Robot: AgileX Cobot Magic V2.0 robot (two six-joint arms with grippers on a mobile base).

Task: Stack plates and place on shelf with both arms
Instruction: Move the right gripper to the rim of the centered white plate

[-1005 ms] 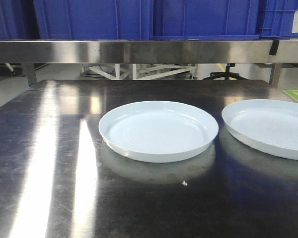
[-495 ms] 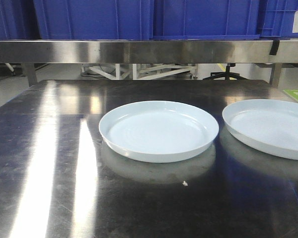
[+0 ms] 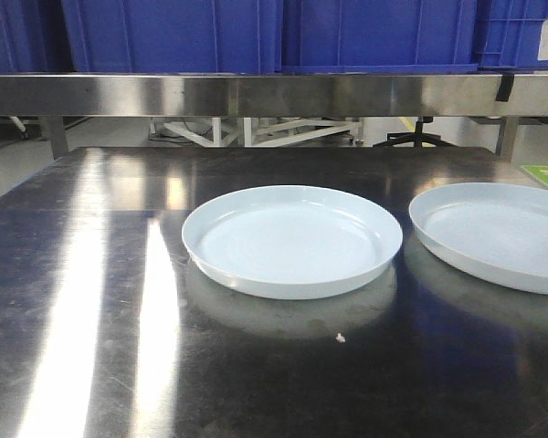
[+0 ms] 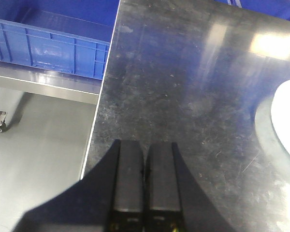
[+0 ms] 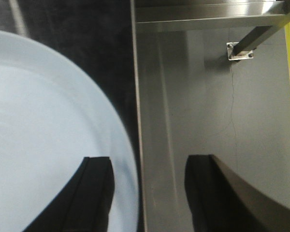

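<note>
The steel table (image 3: 73, 274) is seen in front of the shelf (image 3: 256, 94) beam. On it the centre plate (image 3: 292, 239) lies untouched, and the right plate (image 3: 493, 233), apart from it, sits near the table's edge. Stacking is judged not yet begun. The right tool (image 5: 149, 166) is held apart astride that plate's rim (one finger above the plate, one past the table edge), so closure there is called for next. The left tool (image 4: 145, 179) is pressed together over the table's left edge.
</note>
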